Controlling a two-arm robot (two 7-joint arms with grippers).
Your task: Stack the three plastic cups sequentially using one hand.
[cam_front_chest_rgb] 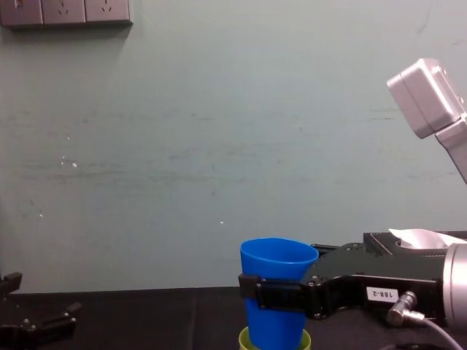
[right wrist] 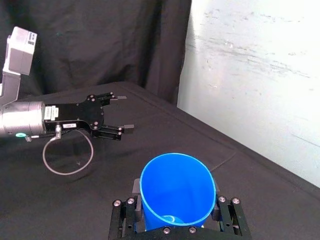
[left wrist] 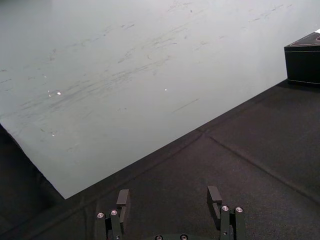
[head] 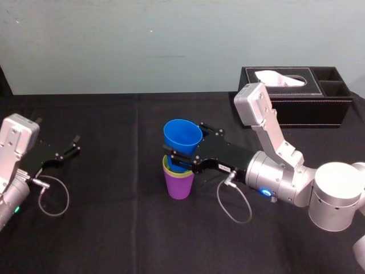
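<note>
My right gripper (head: 185, 147) is shut on the blue cup (head: 182, 136), one finger on each side of its wall, as the right wrist view shows (right wrist: 177, 200). The blue cup (cam_front_chest_rgb: 277, 292) leans slightly, and its base dips into the mouth of the yellow-green cup (head: 167, 168). That cup sits nested in the purple cup (head: 179, 186), which stands upright at the table's middle. In the chest view the yellow-green cup's rim (cam_front_chest_rgb: 252, 338) shows just under the blue one. My left gripper (head: 73, 145) rests open at the far left, nothing between its fingers (left wrist: 122, 196).
A black tissue box (head: 296, 94) stands at the back right, behind my right arm. A black cloth (head: 114, 228) covers the table, and a pale wall runs along its far edge. A cable loop (head: 54, 197) hangs by my left wrist.
</note>
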